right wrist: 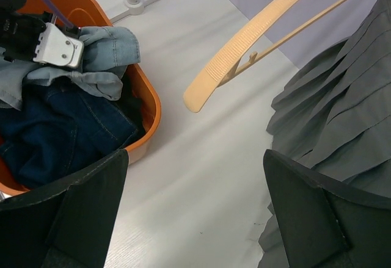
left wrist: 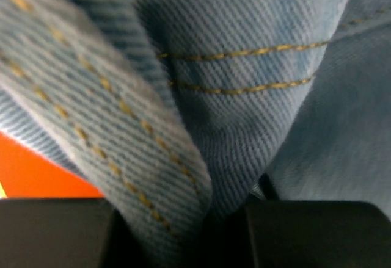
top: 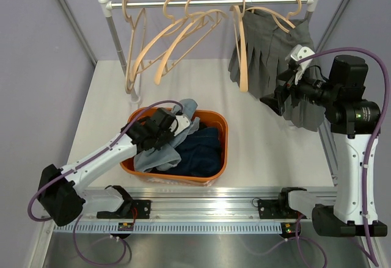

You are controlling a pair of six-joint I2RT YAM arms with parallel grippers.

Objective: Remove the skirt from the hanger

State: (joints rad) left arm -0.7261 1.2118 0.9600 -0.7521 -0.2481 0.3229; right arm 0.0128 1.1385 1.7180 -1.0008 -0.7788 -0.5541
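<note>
A grey pleated skirt [top: 269, 54] hangs on a beige hanger [top: 241, 54] at the right end of the rack. In the right wrist view the skirt [right wrist: 342, 109] fills the right side, with the hanger's arm [right wrist: 244, 42] above. My right gripper [top: 275, 103] is open and empty just left of the skirt's lower part; its jaws [right wrist: 195, 176] stand wide over bare table. My left gripper [top: 171, 127] is down in the orange basket [top: 223, 140], jaws closed [left wrist: 180, 219], with light blue denim [left wrist: 244, 66] gripped between them.
The white rack [top: 208, 2] holds several empty beige hangers [top: 183, 36] at its left and middle. The basket [right wrist: 149, 106] holds light denim [top: 160, 155] and dark jeans [top: 201, 149]. A rack foot stands left of the basket.
</note>
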